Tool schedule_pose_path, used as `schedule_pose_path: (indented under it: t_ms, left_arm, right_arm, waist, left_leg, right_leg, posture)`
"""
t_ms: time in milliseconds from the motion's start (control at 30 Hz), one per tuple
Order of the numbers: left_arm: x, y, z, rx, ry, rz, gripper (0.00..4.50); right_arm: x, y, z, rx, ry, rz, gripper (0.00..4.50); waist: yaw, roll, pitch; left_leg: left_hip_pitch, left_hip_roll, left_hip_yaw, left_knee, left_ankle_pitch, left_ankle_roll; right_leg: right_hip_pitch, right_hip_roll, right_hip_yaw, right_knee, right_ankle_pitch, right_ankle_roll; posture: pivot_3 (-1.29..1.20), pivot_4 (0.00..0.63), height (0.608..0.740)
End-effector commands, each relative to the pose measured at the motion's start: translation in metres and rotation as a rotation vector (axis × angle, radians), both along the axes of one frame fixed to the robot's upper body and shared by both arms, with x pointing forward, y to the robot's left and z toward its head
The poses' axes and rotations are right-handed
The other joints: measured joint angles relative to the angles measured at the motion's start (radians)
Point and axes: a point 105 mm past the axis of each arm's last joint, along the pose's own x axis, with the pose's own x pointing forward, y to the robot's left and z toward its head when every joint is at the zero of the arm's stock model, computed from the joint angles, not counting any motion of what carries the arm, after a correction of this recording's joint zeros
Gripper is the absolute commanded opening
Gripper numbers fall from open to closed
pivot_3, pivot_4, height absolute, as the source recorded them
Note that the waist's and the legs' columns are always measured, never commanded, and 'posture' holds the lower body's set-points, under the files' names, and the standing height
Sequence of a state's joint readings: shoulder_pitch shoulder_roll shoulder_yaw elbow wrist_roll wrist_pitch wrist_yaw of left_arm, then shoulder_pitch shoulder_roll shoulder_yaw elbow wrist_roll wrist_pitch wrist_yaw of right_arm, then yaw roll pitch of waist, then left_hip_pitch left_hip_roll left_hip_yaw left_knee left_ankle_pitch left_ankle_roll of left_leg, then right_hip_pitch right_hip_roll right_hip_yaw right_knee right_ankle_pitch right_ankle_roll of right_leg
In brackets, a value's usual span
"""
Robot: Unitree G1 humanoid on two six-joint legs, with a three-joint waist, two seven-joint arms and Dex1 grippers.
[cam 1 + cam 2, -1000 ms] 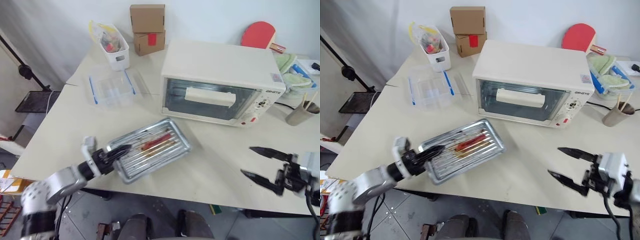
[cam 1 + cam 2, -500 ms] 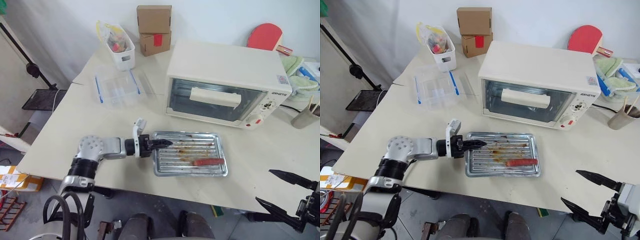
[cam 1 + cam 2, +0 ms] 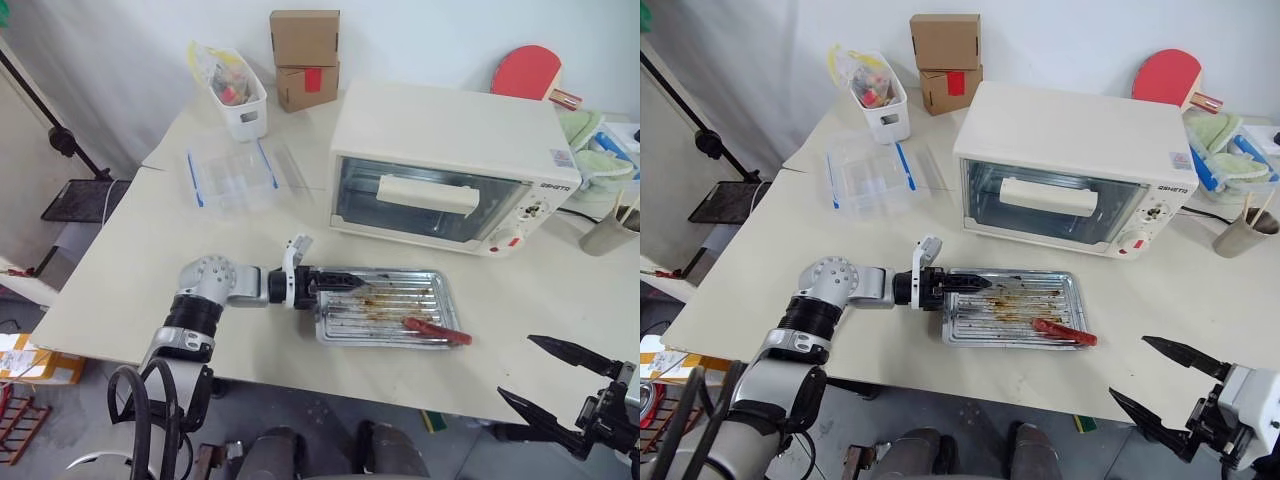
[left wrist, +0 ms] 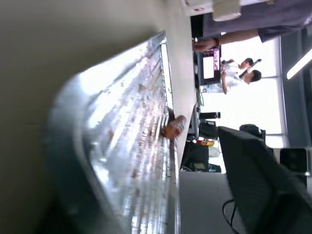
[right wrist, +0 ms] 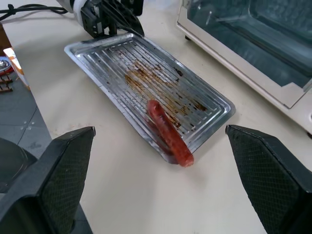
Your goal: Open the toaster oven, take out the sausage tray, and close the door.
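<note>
The shallow silver ridged metal tray (image 3: 1011, 308) lies flat on the cream tabletop (image 3: 770, 270) before the cream-white boxy toaster oven (image 3: 1072, 165) — glass door (image 3: 1048, 203) closed. The left gripper (image 3: 978, 283) sits at the tray's edge, its jaws opening; the right gripper (image 3: 1162, 382) hangs spread off the table's near edge — white wall behind.

The left gripper (image 3: 958, 283) is opening, not pinching the sausage tray (image 3: 1012, 307) rim, fingertips small and dark there. Left wrist view all smeared, tray (image 4: 122, 146) blurry up close. Toaster oven (image 5: 253, 53) cut off at the edge of the right wrist view. Cup (image 3: 608, 232) clipped too.
</note>
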State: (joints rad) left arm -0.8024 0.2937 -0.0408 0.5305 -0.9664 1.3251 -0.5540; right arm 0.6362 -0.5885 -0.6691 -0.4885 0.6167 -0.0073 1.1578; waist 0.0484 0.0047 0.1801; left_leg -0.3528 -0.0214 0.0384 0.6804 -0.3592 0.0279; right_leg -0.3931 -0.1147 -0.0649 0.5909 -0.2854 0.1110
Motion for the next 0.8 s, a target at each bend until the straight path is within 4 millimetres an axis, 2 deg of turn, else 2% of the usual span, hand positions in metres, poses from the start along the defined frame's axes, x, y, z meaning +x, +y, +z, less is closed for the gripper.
schedule_pose_path:
  t_ms: [33,67,200,267,367,467,533,667,800]
  left_arm:
    - [0.005,0.043,-0.021,0.19,-0.161,0.09,4.3]
    - [0.004,0.051,-0.021,0.212,-0.222,0.091,4.47]
    - [0.002,0.089,-0.014,0.285,-0.582,0.102,4.47]
    - [-0.003,0.11,-0.01,0.354,-0.834,0.064,4.47]
    - [-0.017,0.13,-0.007,0.4,-1.068,-0.019,4.47]
    - [-0.029,0.146,-0.003,0.417,-1.171,-0.081,4.47]
    - [-0.031,0.155,0.003,0.437,-1.211,-0.065,4.47]
    - [-0.038,0.162,0.014,0.435,-1.291,-0.079,4.47]
    - [-0.039,0.171,0.02,0.451,-1.294,-0.045,4.47]
  right_arm:
    - [0.004,0.001,0.001,-0.006,-0.01,0.02,4.5]
    - [0.005,0.001,0.001,-0.007,-0.009,0.024,4.5]
    - [0.009,-0.002,0.0,-0.008,-0.009,0.027,4.5]
    - [0.011,-0.006,0.001,-0.007,-0.008,0.027,4.5]
    - [0.014,-0.011,0.002,-0.003,-0.005,0.025,4.5]
    - [0.018,-0.015,0.003,-0.01,0.003,0.041,4.5]
    - [0.02,-0.015,0.004,-0.017,0.007,0.065,4.5]
    - [0.024,-0.013,0.008,-0.021,0.011,0.108,4.5]
    - [0.03,-0.012,0.009,-0.017,0.004,0.122,4.5]
  waist:
    - [-0.014,0.0,0.0]
    - [-0.026,0.0,0.0]
    - [-0.044,0.001,-0.001]
    - [-0.051,0.0,0.0]
    - [-0.048,0.0,0.0]
    - [-0.045,0.001,0.0]
    - [-0.035,0.001,0.0]
    - [-0.025,0.001,0.0]
    - [-0.025,0.001,0.0]
  left_leg:
    - [0.0,0.0,0.0,0.0,0.0,0.0]
    - [0.001,0.001,0.0,0.0,0.0,-0.001]
    - [0.008,0.001,0.002,-0.007,0.004,-0.007]
    - [0.013,0.001,0.004,-0.014,0.005,-0.01]
    - [0.016,0.004,0.007,-0.02,0.007,-0.012]
    - [0.013,0.004,0.006,-0.022,0.007,-0.009]
    - [0.009,0.004,0.006,-0.022,0.006,-0.005]
    - [-0.003,0.004,0.005,-0.018,0.006,0.004]
    - [-0.004,0.004,0.005,-0.017,0.005,0.007]
  right_leg:
    - [0.0,0.0,0.0,0.0,0.0,0.0]
    - [0.0,0.0,0.001,0.001,0.0,0.0]
    - [0.002,0.001,0.002,0.002,-0.001,-0.003]
    - [0.003,0.001,0.005,0.001,-0.001,-0.005]
    - [0.002,0.001,0.006,0.001,-0.002,-0.009]
    - [-0.001,0.001,0.006,0.0,-0.003,-0.01]
    - [-0.004,0.0,0.005,-0.001,-0.003,-0.01]
    - [-0.015,0.0,0.004,0.0,-0.003,-0.01]
    - [-0.016,0.0,0.0,0.0,-0.002,-0.009]
  posture:
    - [0.0,0.15,0.74]
    - [0.0,0.15,0.74]
    - [0.0,0.15,0.74]
    - [0.0,0.15,0.74]
    - [0.0,0.15,0.74]
    - [0.0,0.15,0.74]
    - [0.0,0.15,0.74]
    - [0.0,0.15,0.74]
    - [0.0,0.15,0.74]
